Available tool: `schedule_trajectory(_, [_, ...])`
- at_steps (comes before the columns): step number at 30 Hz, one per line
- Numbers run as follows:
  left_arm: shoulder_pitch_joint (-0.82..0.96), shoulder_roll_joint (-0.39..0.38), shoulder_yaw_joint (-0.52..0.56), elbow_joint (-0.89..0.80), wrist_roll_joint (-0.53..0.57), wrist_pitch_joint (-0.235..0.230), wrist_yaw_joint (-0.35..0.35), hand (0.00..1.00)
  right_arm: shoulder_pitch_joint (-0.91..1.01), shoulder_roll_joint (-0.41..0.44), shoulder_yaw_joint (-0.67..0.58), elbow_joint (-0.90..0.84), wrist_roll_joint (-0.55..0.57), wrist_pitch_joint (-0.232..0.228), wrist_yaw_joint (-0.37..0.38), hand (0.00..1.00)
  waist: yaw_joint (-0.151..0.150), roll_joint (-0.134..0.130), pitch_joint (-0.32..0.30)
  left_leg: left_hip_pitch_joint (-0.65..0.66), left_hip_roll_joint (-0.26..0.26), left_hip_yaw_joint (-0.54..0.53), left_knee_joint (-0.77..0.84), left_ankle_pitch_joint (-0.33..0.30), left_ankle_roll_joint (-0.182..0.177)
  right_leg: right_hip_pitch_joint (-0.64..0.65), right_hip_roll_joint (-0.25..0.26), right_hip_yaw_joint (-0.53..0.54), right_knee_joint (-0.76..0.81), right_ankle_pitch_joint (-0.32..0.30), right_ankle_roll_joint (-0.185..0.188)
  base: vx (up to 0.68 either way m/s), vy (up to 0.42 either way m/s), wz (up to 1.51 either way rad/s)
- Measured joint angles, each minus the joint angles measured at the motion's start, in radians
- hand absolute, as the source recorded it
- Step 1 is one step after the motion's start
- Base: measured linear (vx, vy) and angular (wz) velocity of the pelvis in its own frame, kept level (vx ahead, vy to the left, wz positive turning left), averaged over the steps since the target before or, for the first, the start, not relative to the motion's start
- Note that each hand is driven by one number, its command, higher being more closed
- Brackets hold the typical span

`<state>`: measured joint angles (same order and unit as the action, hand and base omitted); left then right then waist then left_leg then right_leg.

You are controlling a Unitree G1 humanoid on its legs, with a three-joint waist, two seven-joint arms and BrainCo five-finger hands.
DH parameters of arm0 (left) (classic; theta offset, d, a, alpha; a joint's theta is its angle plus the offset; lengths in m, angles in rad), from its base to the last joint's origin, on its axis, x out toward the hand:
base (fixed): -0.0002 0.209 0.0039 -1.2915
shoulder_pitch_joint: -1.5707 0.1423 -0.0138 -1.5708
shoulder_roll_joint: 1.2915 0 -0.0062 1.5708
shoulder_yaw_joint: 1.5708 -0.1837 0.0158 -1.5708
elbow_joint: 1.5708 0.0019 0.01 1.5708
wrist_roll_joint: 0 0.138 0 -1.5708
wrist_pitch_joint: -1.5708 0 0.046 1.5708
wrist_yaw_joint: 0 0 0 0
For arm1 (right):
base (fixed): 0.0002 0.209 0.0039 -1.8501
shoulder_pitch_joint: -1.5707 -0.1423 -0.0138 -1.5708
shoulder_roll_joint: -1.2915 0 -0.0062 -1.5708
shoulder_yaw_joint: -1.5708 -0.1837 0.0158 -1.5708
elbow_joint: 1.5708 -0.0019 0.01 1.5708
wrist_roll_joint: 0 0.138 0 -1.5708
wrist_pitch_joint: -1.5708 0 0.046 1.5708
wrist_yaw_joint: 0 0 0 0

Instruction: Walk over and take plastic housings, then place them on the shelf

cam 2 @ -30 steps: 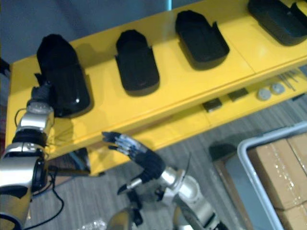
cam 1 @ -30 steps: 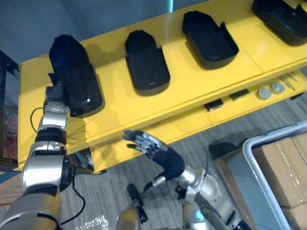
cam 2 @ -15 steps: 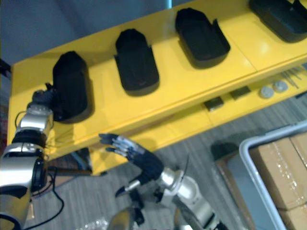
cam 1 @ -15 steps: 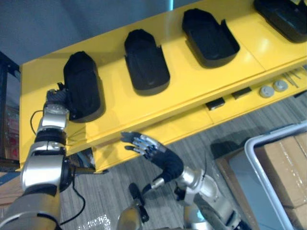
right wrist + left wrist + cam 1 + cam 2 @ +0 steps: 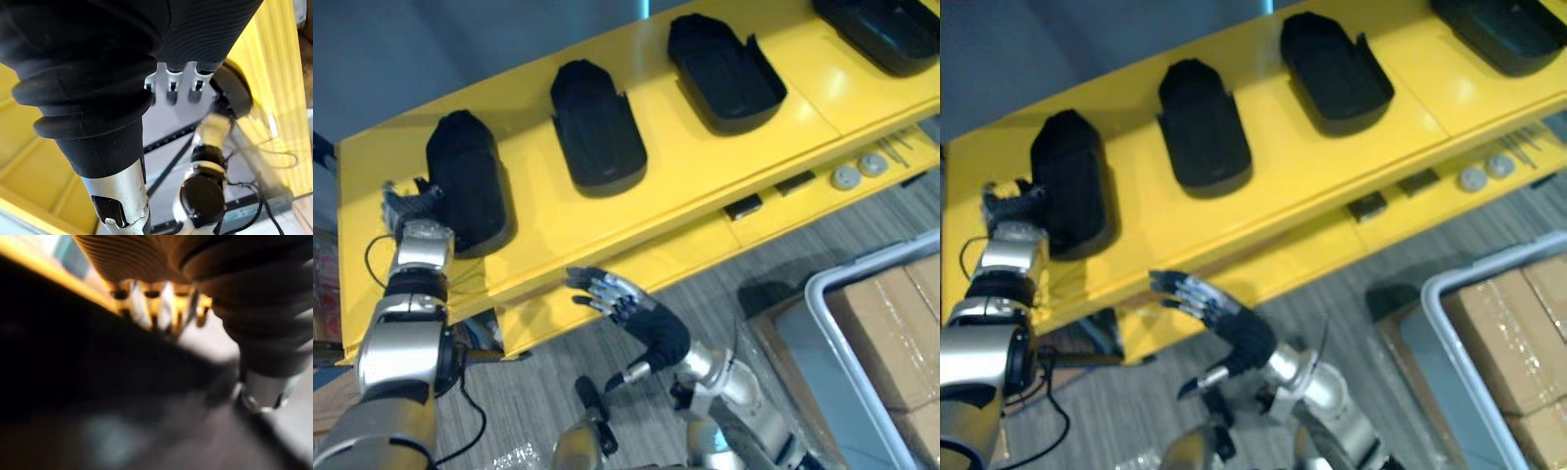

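Yellow shelf (image 5: pixel 685 166) runs slantwise. Its front edge drops to a lower ledge, then to grey carpet floor (image 5: pixel 803 245).

Four black plastic housings lie in a row on the top surface, well apart, with bare yellow between each.
- Leftmost housing (image 5: pixel 465 191) lies flat near the shelf's left end.
- Left hand (image 5: pixel 411 204) is just beside its outer flank, fingers loosely spread and not wrapped on it. Cannot tell whether they touch.
- Second housing (image 5: pixel 597 127) and third housing (image 5: pixel 724 73) sit mid-shelf.
- Fourth housing (image 5: pixel 876 29) is cut by the frame edge.

Right hand (image 5: pixel 612 294) hangs below the front edge, over the floor, fingers straight and fanned apart, holding nothing.

Lower ledge carries two round discs (image 5: pixel 847 176) and small dark blocks (image 5: pixel 744 208).

Grey bin (image 5: pixel 822 323) stands at the right with cardboard boxes (image 5: pixel 901 333) inside. Blue-grey wall behind the shelf.
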<state>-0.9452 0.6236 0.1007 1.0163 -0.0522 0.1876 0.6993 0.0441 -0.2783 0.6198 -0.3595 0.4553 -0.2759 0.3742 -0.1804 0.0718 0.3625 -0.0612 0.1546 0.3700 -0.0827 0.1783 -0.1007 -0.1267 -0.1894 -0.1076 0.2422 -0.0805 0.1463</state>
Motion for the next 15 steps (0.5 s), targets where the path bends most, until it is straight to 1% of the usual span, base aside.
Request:
schedule_trajectory(2, [0.000, 0.000, 0.012, -0.035, -0.008, -0.085, 0.079, 0.00, 0.017, 0.000, 0.001, 0.000, -0.025, -0.030, -0.020, 0.00, 0.001, 0.000, -0.002, 0.021, 0.001, 0.003, 0.000, -0.005, -0.004, 0.034, 0.003, -0.001, -0.030, 0.012, 0.002, 0.01, 0.006, -0.02])
schedule_trajectory(3, [0.001, 0.000, 0.015, -0.051, -0.008, -0.101, 0.092, 0.00, 0.020, 0.001, 0.001, 0.000, -0.033, -0.035, -0.027, 0.00, 0.002, -0.001, -0.004, 0.027, 0.001, 0.005, -0.001, -0.009, -0.003, 0.044, 0.003, -0.001, -0.039, 0.014, 0.003, 0.02, 0.021, -0.05])
schedule_trajectory(4, [0.001, 0.000, 0.016, -0.077, -0.010, -0.149, 0.112, 0.00, 0.026, 0.001, 0.003, 0.003, -0.054, -0.050, -0.043, 0.00, 0.001, 0.000, -0.019, 0.027, 0.001, 0.008, -0.005, -0.013, -0.002, 0.051, 0.004, -0.001, -0.058, 0.022, 0.004, 0.01, 0.026, -0.04])
schedule_trajectory(5, [0.002, 0.000, 0.016, -0.092, -0.010, -0.175, 0.112, 0.00, 0.028, 0.002, 0.004, 0.005, -0.073, -0.061, -0.056, 0.00, 0.001, 0.000, -0.028, 0.027, 0.001, 0.011, -0.005, -0.014, -0.001, 0.056, 0.004, -0.001, -0.069, 0.027, 0.006, 0.01, 0.026, -0.07])
schedule_trajectory(7, [0.003, -0.003, 0.014, -0.130, -0.023, -0.255, 0.108, 0.00, 0.029, 0.006, -0.001, 0.027, -0.134, -0.089, -0.128, 0.00, 0.001, -0.006, -0.076, 0.027, 0.001, 0.022, -0.005, -0.020, -0.002, 0.070, 0.006, 0.001, -0.115, 0.051, 0.006, 0.05, 0.020, -0.10])
schedule_trajectory(8, [0.003, -0.005, 0.011, -0.136, -0.035, -0.278, 0.106, 0.00, 0.029, 0.008, -0.004, 0.034, -0.141, -0.096, -0.150, 0.00, -0.001, -0.008, -0.086, 0.030, 0.000, 0.022, -0.005, -0.020, -0.002, 0.081, 0.006, 0.000, -0.128, 0.057, 0.008, 0.08, 0.015, -0.08])
schedule_trajectory(10, [0.004, -0.018, 0.006, -0.153, -0.120, -0.380, 0.076, 0.00, 0.033, 0.022, -0.036, 0.062, -0.178, -0.122, -0.244, 0.00, -0.003, -0.016, -0.123, 0.051, 0.001, 0.026, -0.005, -0.020, -0.002, 0.118, 0.009, -0.001, -0.166, 0.072, 0.006, 0.05, 0.002, -0.02])
schedule_trajectory(11, [0.004, -0.026, 0.006, -0.159, -0.134, -0.405, 0.066, 0.00, 0.033, 0.025, -0.049, 0.065, -0.181, -0.123, -0.260, 0.00, -0.002, -0.016, -0.133, 0.054, 0.002, 0.027, -0.005, -0.020, -0.002, 0.124, 0.010, -0.002, -0.172, 0.074, 0.005, 0.00, 0.000, 0.00])
schedule_trajectory(12, [0.008, -0.042, 0.006, -0.183, -0.146, -0.446, 0.058, 0.00, 0.033, 0.031, -0.080, 0.066, -0.196, -0.134, -0.284, 0.00, 0.002, -0.017, -0.151, 0.060, 0.006, 0.029, -0.006, -0.022, -0.005, 0.132, 0.014, -0.002, -0.181, 0.077, 0.003, 0.01, -0.019, -0.05])
schedule_trajectory(13, [0.016, -0.053, 0.007, -0.214, -0.146, -0.489, 0.047, 0.00, 0.027, 0.034, -0.110, 0.066, -0.198, -0.146, -0.292, 0.00, 0.003, -0.016, -0.172, 0.060, 0.010, 0.029, -0.006, -0.022, -0.005, 0.135, 0.019, -0.002, -0.189, 0.080, 0.002, 0.00, -0.021, -0.05])
schedule_trajectory(14, [0.027, -0.056, 0.006, -0.239, -0.144, -0.507, 0.039, 0.00, 0.024, 0.036, -0.124, 0.066, -0.200, -0.151, -0.293, 0.00, 0.002, -0.017, -0.181, 0.062, 0.011, 0.029, -0.006, -0.022, -0.005, 0.139, 0.021, -0.003, -0.194, 0.083, 0.002, -0.01, -0.025, -0.05])
schedule_trajectory(15, [0.063, -0.072, 0.013, -0.317, -0.143, -0.536, 0.021, 0.00, 0.023, 0.040, -0.153, 0.067, -0.220, -0.158, -0.293, 0.00, 0.000, -0.014, -0.197, 0.066, 0.012, 0.031, -0.006, -0.022, -0.005, 0.144, 0.024, -0.005, -0.200, 0.092, 0.000, -0.02, -0.017, -0.04])
